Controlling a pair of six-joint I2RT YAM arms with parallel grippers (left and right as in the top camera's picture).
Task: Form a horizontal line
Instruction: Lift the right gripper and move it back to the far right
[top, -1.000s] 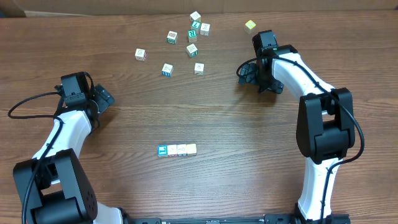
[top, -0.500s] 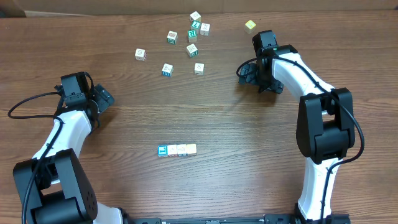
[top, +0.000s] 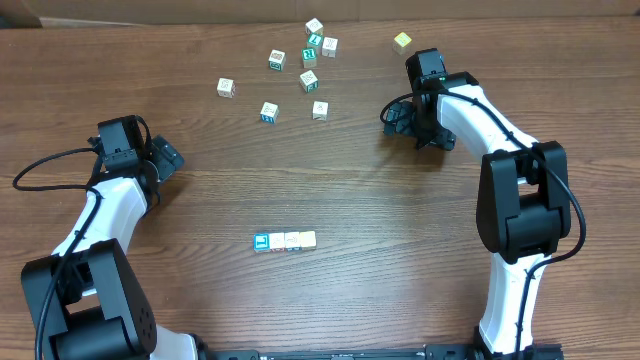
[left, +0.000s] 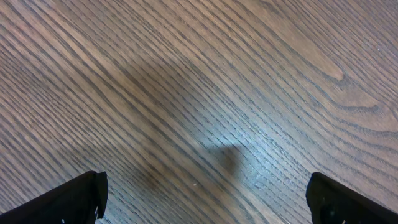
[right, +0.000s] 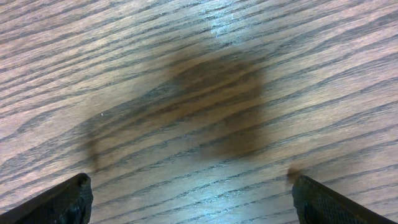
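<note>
Overhead, I see the horizontal line (top: 285, 241) of 4 touching cubes at front-centre, well apart from both arms. Left wrist: the left gripper (left: 208, 198) is spread wide over the table (left: 249, 93). Right wrist: the right gripper (right: 193, 199) is spread wide too, empty. A low arm sweep through centre could knock the row crooked.

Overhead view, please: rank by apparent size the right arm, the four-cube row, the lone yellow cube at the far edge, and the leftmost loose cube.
1. right arm
2. four-cube row
3. lone yellow cube and leftmost loose cube: they look alike, so they are not ranked against each other.
</note>
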